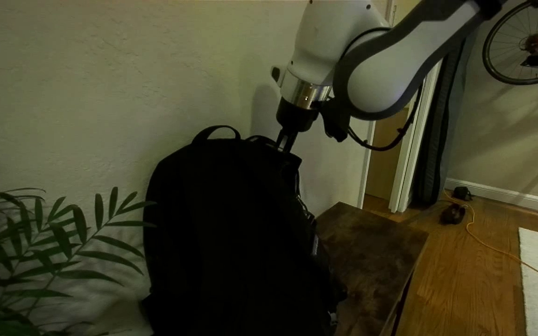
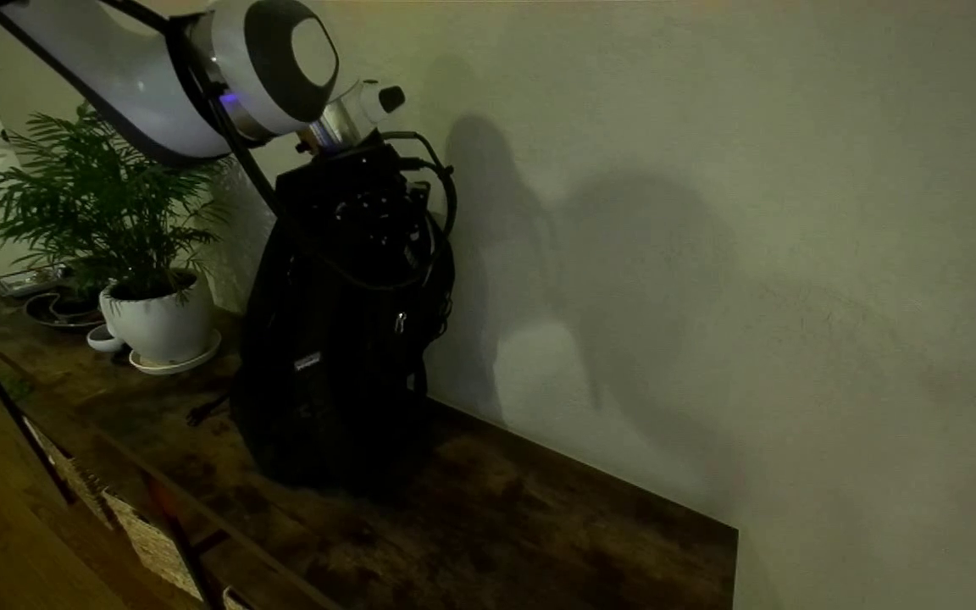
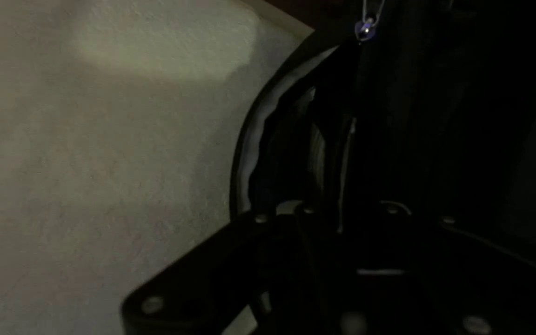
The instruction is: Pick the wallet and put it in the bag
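The bag is a black backpack standing upright on a dark wooden table; it shows in both exterior views [image 1: 227,224] [image 2: 318,381]. In the wrist view the bag [image 3: 445,107] has its top open, with a pale strip along the curved rim. My gripper [image 1: 286,143] points down at the top opening, its fingertips at or just inside the rim. In the wrist view the gripper [image 3: 348,214] is very dark, and the gap between the fingers is unclear. A thin dark thing with a pale edge [image 3: 344,177] shows near the fingers; I cannot tell whether it is the wallet.
A wall [image 2: 708,254] stands close behind the bag. A plant in a white pot [image 2: 162,318] stands beside the bag on the table [image 2: 488,542]. Its leaves [image 1: 59,242] reach the bag's side. A metal zip pull [image 3: 365,30] hangs on the bag.
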Available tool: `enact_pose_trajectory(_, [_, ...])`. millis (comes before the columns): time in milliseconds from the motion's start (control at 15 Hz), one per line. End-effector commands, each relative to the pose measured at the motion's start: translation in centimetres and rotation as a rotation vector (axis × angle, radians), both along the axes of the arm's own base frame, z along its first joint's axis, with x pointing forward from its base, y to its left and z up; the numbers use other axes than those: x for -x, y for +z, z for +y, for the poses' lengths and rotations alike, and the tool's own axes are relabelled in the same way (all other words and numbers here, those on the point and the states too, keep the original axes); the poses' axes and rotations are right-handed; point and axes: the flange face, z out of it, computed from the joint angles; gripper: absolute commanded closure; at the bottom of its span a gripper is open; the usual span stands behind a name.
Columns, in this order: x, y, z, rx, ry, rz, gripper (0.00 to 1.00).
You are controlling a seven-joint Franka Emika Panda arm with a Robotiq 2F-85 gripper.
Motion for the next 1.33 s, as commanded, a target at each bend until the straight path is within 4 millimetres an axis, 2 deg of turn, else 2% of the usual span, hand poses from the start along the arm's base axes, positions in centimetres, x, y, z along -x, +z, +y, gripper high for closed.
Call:
enact_pose_trajectory(0, [-0.3,-0.9,-0.5,-0.005,0.056,-0.071,0.56])
enact_pose_trajectory(133, [-0.3,-1.3,-0.9,-0.014,0.065,-0.091,0.49])
enact_pose_trajectory(600, [0.5,-0.6,-2.0,-0.011,0.072,-0.160,0.05])
enact_pose_trajectory(733, [0.9,-0.5,-2.0,-0.020,0.057,-0.145,0.00])
enact_pose_trajectory(933, [1.4,-1.2,-2.0,-0.042,0.033,-0.091,0.00])
enact_pose_trajectory(1067, [1.9,-1.9,-2.1,-0.065,0.006,-0.044,0.25])
enact_pose_trajectory(1267, [2.6,-2.6,-2.6,-0.070,-0.054,0.051,0.46])
